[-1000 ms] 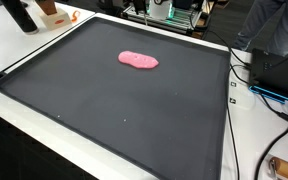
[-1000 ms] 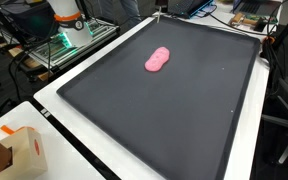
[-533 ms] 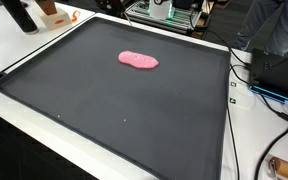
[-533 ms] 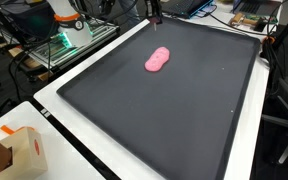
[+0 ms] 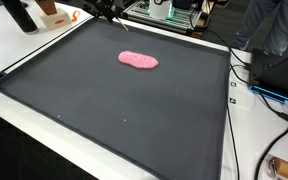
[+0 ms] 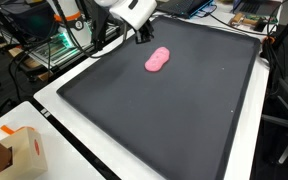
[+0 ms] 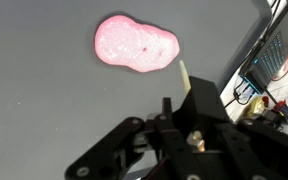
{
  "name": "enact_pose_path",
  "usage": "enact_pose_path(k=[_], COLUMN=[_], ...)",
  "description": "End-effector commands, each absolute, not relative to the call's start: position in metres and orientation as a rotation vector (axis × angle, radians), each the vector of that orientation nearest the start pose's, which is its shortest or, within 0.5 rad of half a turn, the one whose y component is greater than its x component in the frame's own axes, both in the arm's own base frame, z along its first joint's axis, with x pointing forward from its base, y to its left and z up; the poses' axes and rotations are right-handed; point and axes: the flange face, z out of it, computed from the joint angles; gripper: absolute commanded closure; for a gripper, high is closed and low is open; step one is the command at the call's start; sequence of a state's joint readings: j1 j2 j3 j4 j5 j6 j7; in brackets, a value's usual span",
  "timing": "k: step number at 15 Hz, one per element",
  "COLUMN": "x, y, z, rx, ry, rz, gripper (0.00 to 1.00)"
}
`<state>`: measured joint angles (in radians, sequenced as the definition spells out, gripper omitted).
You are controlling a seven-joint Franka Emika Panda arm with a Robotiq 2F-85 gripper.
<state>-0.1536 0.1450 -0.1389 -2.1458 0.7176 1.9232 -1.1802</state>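
A flat pink lump (image 5: 138,60) (image 6: 157,60) lies on a large black mat (image 5: 104,110) (image 6: 184,110). It fills the upper middle of the wrist view (image 7: 136,44). My gripper (image 6: 139,36) hangs above the mat just beyond the lump and does not touch it. In an exterior view only its dark tip (image 5: 106,10) shows at the top edge. In the wrist view the gripper (image 7: 176,95) sits below the lump. A thin pale stick shows between its fingers, so it seems to hold something.
The mat lies on a white table (image 6: 54,105). A cardboard box (image 6: 19,150) stands at one corner. An orange item (image 5: 52,12) and a dark bottle (image 5: 19,15) stand at the same corner. Cables (image 5: 254,95) run along one side. The robot base (image 6: 69,25) and equipment racks stand behind.
The gripper has come into both exterior views from the far edge and has moved over the mat towards the pink lump. The lump has not moved.
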Motion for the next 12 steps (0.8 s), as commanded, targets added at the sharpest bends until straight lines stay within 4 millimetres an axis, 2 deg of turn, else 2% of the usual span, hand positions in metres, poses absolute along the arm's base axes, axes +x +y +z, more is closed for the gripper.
enact_pose_path(k=[1,7,12], x=[0.516,0.514,0.516], y=[-0.132,-0.159,-0.172], z=[0.303,0.272,0.247], rx=[-2.309,-2.251,-2.215], ry=[-0.588,-0.503,-0.384], rz=[-0.184,-0.184,-0.231], gripper=[0.94,0.94,0.94])
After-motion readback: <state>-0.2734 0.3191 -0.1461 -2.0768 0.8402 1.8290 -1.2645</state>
